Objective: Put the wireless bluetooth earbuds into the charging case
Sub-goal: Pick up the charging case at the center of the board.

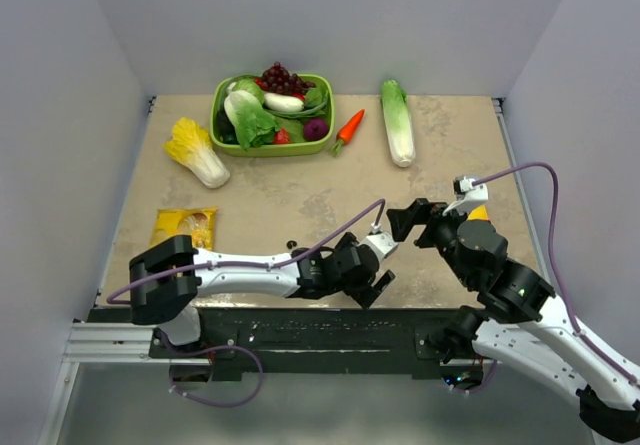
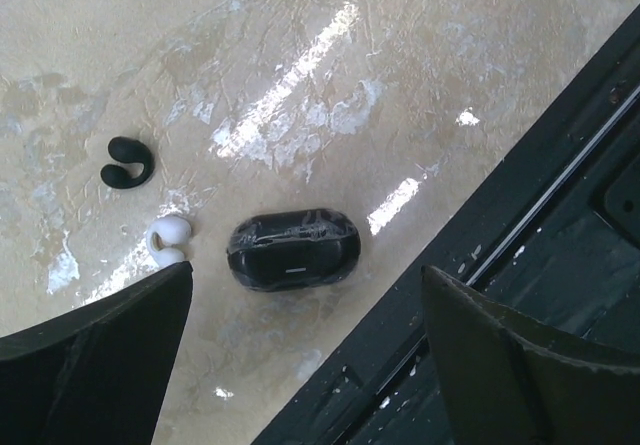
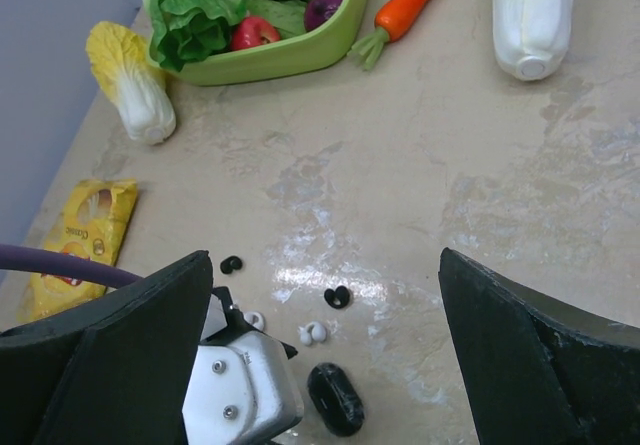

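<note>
The only charging case [image 2: 293, 251] I see is a glossy black oval lying flat on the table, lid shut, also in the right wrist view [image 3: 335, 398]. A white earbud [image 2: 167, 238] lies just left of it, by my left finger [image 2: 100, 365]. A second white earbud [image 3: 255, 319] lies further left. One black C-shaped earbud [image 2: 128, 161] sits beyond the white one, and another black earbud [image 3: 231, 264] is further off. My left gripper [image 2: 305, 365] hovers open just near of the case, holding nothing. The right gripper [image 3: 320, 355] stands open and empty, higher and to the right [image 1: 402, 220].
The black near edge of the table [image 2: 480, 255] runs right beside the case. At the back are a green basket of vegetables [image 1: 325, 143], a carrot [image 1: 348, 127], a long cabbage [image 1: 398, 122], a yellow-leaved cabbage [image 1: 197, 151] and a yellow packet [image 1: 183, 225].
</note>
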Controlling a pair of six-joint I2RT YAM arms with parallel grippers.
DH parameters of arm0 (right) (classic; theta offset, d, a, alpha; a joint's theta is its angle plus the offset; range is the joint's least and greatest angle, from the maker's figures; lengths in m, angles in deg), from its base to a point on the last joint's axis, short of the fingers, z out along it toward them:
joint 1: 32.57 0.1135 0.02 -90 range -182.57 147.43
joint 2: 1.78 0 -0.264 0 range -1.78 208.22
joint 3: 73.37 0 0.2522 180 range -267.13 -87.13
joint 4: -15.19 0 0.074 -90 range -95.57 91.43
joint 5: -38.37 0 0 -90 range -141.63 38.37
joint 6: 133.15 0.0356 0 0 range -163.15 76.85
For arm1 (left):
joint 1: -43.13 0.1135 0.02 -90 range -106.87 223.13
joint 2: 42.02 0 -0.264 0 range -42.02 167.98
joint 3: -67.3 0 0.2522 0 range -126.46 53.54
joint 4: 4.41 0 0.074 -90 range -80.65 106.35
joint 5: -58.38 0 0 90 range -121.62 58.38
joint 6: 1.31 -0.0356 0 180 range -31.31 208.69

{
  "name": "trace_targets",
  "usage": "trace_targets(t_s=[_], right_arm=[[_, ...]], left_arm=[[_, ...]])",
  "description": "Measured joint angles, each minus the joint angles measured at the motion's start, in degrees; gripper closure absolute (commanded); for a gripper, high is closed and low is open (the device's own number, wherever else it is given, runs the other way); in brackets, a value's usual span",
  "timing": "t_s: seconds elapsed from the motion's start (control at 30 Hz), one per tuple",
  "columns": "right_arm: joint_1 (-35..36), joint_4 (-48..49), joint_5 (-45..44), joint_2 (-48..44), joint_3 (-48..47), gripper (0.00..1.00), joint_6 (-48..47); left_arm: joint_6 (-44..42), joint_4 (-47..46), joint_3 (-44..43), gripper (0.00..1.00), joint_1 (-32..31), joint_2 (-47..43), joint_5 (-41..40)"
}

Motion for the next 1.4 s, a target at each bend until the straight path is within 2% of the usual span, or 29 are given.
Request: trace_targets(t_s=[0.43, 1.4], right_arm=[[-0.1, -2.2, -0.9, -0.5, 0.0, 0.02, 0.1], [0.0, -2.6, 0.0, -1.2, 0.0, 0.02, 0.7]], left_arm=[[1.1, 3.6, -4.6, 0.05, 0.0, 7.8, -2.3], [3.0, 4.1, -5.3, 0.14, 0.0, 12.5, -1.9]])
